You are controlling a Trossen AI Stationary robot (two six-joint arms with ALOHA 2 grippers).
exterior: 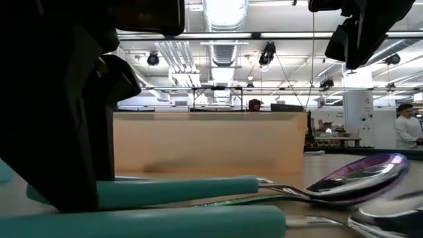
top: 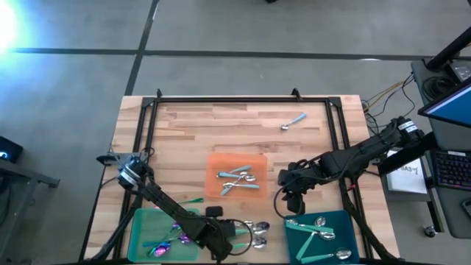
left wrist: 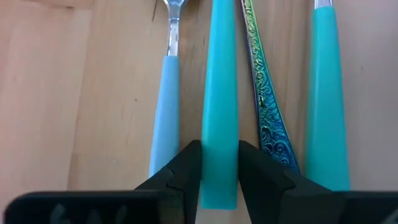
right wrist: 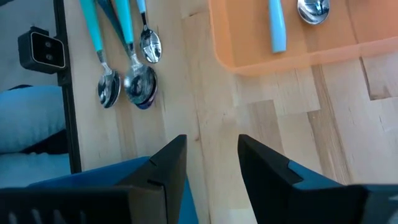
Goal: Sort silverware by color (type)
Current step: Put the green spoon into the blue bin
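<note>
Three trays lie on the wooden table: a green tray (top: 140,221) with iridescent spoons, an orange tray (top: 217,162) with light-blue-handled spoons, and a teal tray (top: 346,221) with teal-handled spoons. A small cluster of spoons (top: 254,227) lies flat on the wood between the green and teal trays. My left gripper (top: 224,234) sits low at that cluster, shut on a teal spoon handle (left wrist: 219,93). My right gripper (top: 289,199) hangs open and empty over bare wood beside the orange tray's near right corner (right wrist: 212,146). One light-blue spoon (top: 294,121) lies alone toward the far edge. My left gripper pinches the teal handle near its free end (left wrist: 219,177), one finger (left wrist: 186,168) on each long side. The fingers come in steeply from above. The spoon lies flat on the table among its neighbours (exterior: 172,192).
A light-blue-handled spoon (left wrist: 165,106), an ornate iridescent handle (left wrist: 264,106) and another teal handle (left wrist: 326,99) lie close on either side of the held one. A green-handled spoon (top: 193,199) lies above the green tray. A black frame (top: 243,99) borders the table.
</note>
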